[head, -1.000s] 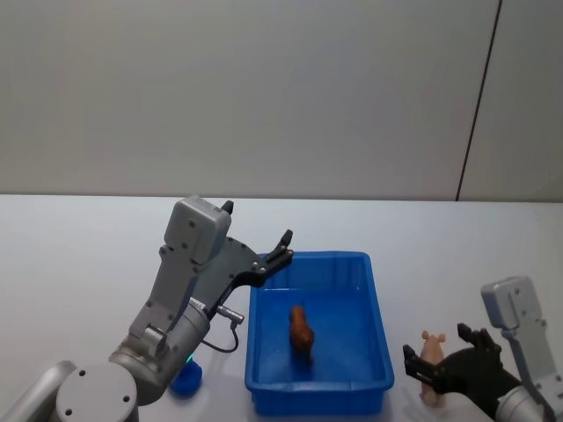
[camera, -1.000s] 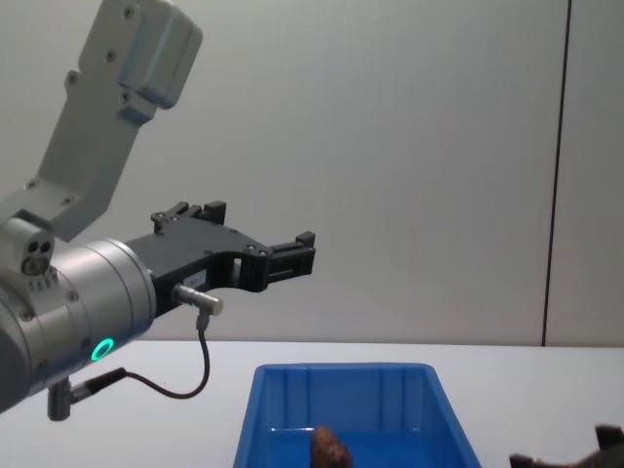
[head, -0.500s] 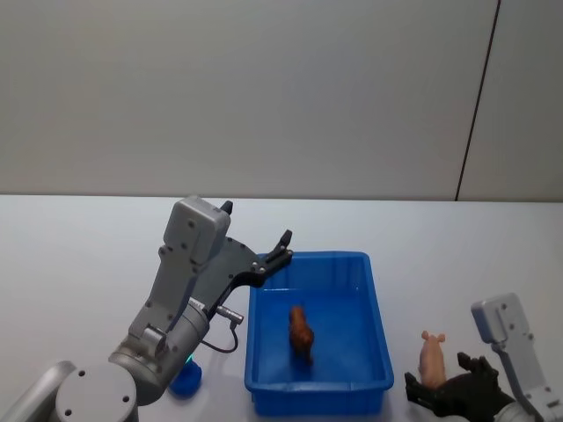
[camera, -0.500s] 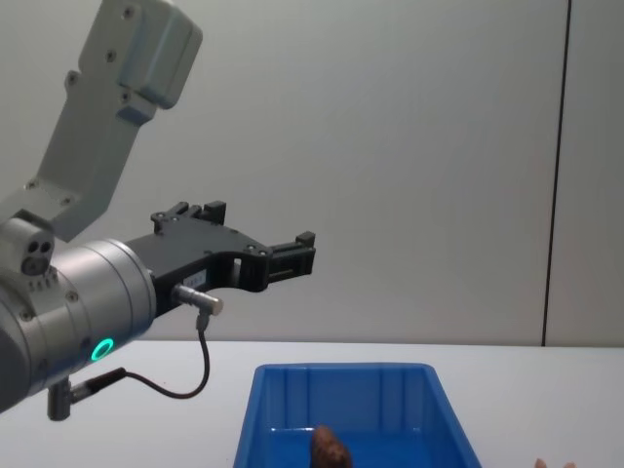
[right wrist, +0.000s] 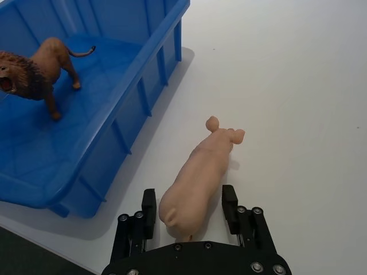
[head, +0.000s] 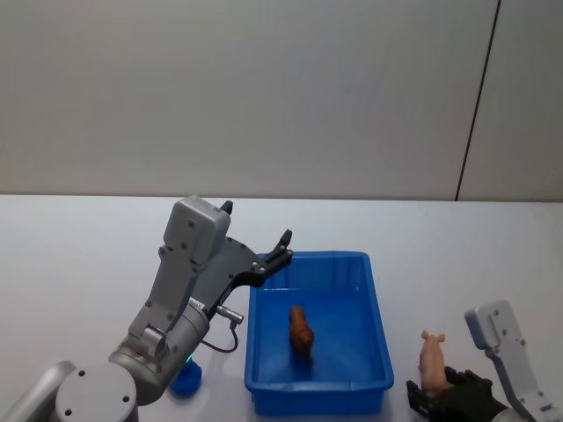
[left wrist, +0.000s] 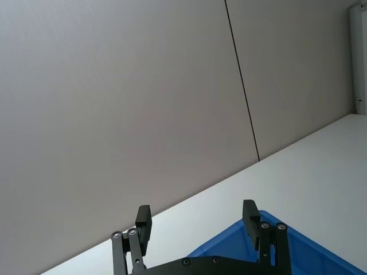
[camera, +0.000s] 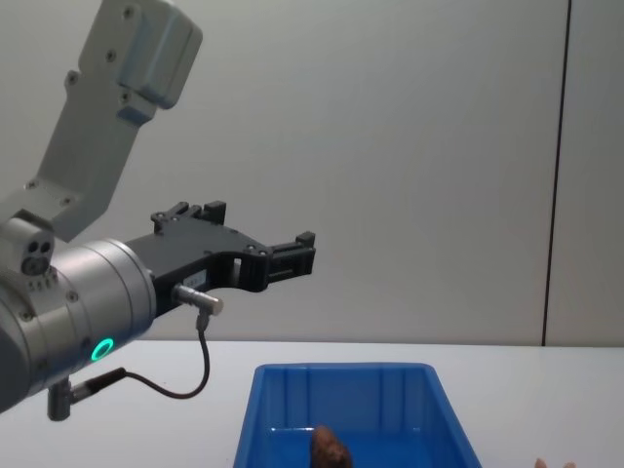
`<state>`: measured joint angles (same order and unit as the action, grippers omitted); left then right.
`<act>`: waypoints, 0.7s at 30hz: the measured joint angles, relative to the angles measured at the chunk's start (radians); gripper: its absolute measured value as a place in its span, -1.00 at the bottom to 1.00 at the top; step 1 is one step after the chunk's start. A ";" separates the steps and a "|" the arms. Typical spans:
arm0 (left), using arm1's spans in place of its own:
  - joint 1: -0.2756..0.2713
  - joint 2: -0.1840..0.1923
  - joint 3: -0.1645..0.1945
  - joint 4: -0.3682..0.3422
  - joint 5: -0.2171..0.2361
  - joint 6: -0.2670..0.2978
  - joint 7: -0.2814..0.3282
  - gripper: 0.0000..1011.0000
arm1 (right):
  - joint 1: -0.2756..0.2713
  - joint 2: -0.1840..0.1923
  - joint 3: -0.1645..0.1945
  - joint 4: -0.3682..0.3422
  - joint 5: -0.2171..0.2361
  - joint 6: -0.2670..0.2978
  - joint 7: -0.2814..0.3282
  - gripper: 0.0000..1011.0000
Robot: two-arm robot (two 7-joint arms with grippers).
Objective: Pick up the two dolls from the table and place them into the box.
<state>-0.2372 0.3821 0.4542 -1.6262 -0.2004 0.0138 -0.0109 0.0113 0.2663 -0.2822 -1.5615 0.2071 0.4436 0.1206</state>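
Right claw [right wrist: 189, 200] sits low over the desk [right wrist: 298, 86], its fingers spread to either side of the pale pink doll [right wrist: 198, 172], which lies between them, not yet gripped. The blue box [right wrist: 143, 69] stands just to this claw's left, with the reddish-brown doll [right wrist: 40, 71] inside. Left claw [left wrist: 196, 213] hangs open and empty, a corner of the box just below it.

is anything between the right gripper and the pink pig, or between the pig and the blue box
Nothing visible. The right gripper is open, its fingers on either side of the pig, which lies on the table. Bare table separates the pig from the box; only the box's wall must be cleared. The lion stands inside.
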 joint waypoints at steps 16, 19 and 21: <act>0.000 0.000 0.000 0.000 0.000 0.000 0.000 0.98 | -0.003 0.000 0.001 -0.008 -0.011 -0.031 0.004 -0.29; 0.000 0.000 0.000 0.000 0.000 0.000 0.000 0.98 | -0.003 0.001 0.002 -0.012 -0.017 -0.043 0.001 -0.29; 0.000 0.000 0.000 0.000 0.000 0.000 0.000 0.98 | -0.003 0.001 0.003 -0.017 -0.025 -0.057 -0.001 -0.29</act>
<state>-0.2372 0.3821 0.4542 -1.6262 -0.2004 0.0138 -0.0110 0.0087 0.2676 -0.2791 -1.5785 0.1823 0.3862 0.1199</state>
